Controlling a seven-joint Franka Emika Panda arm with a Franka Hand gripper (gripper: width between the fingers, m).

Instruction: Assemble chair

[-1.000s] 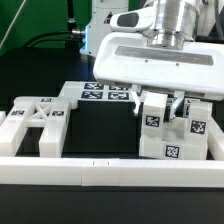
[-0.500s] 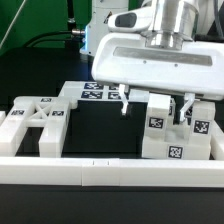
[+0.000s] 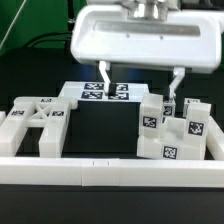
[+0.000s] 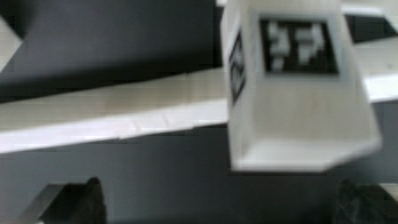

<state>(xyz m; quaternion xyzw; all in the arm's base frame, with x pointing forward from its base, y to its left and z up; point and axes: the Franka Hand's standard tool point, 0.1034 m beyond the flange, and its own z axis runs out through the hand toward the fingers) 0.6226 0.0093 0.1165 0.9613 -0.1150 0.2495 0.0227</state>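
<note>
The chair parts are white tagged blocks. A cluster of them [image 3: 168,135] stands at the exterior view's right, with a tall upright piece [image 3: 151,115] at its left side. An X-braced frame [image 3: 35,120] lies at the exterior view's left. My gripper [image 3: 140,78] hangs above the cluster, open, nothing between its fingers [image 3: 103,76]. In the wrist view a tagged white block [image 4: 294,85] sits well beyond the open gripper [image 4: 217,205], and both dark fingertips [image 4: 71,200] are clear of it.
The marker board [image 3: 105,92] lies flat at the back, under the raised hand. A long plain white rail [image 3: 100,170] runs along the front edge and shows as a slanted white bar [image 4: 107,115] in the wrist view. Black tabletop lies between frame and cluster.
The jaws went from shut on the tall upright piece to wide open. The hand then rose away, leaving that piece standing in the cluster.
</note>
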